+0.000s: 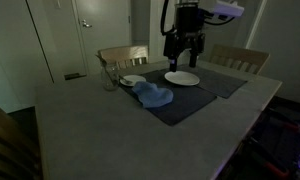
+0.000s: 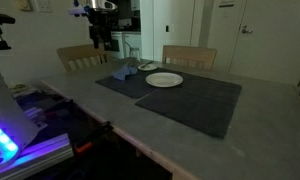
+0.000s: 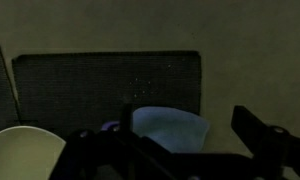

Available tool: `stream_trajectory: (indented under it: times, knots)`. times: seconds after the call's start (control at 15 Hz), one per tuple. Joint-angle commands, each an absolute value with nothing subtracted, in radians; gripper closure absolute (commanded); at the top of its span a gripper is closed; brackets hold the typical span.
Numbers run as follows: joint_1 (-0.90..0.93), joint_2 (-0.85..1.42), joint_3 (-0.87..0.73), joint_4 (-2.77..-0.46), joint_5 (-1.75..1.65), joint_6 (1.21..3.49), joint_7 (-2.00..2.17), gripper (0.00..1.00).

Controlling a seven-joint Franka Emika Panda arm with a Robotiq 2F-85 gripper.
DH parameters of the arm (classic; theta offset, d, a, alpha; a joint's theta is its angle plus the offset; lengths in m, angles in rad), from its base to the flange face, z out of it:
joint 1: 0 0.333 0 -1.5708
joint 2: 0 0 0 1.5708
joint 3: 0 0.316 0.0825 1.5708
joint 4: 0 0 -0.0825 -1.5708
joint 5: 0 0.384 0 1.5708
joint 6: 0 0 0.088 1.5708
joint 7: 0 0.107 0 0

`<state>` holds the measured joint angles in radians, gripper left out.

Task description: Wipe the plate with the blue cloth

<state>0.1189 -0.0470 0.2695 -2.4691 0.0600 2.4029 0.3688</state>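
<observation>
I see my gripper hanging in the air above the table with its fingers spread wide and nothing between them. In the wrist view the two dark fingers frame the cloth, which lies below them, well clear of the tips. The cloth is blue and rumpled, heaped on the near end of a dark mat, and in an exterior view it sits just beside the plate. The plate is white and round and lies flat on the same mat. Its face looks plain white in both exterior views, and the wrist view catches only a pale edge of it in the lower left corner. A smaller white dish lies at the far side of the cloth, touching it or nearly so. A utensil lies across it. Next to the dish stands a clear glass, upright on the bare table, and I cannot tell its contents. A second mat lies past the plate. Two wooden chairs are pushed up to the far edge of the table.
</observation>
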Motion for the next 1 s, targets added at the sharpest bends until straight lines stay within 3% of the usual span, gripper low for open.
stream_trajectory:
  times: [0.0, 0.53, 0.93]
  knots:
    - [0.145, -0.046, 0.244, -2.466, 0.060, 2.401, 0.369, 0.00]
    - [0.150, 0.024, 0.226, -2.501, 0.007, 2.460, 0.320, 0.00]
    - [0.128, 0.188, 0.171, -2.422, -0.010, 2.688, 0.139, 0.00]
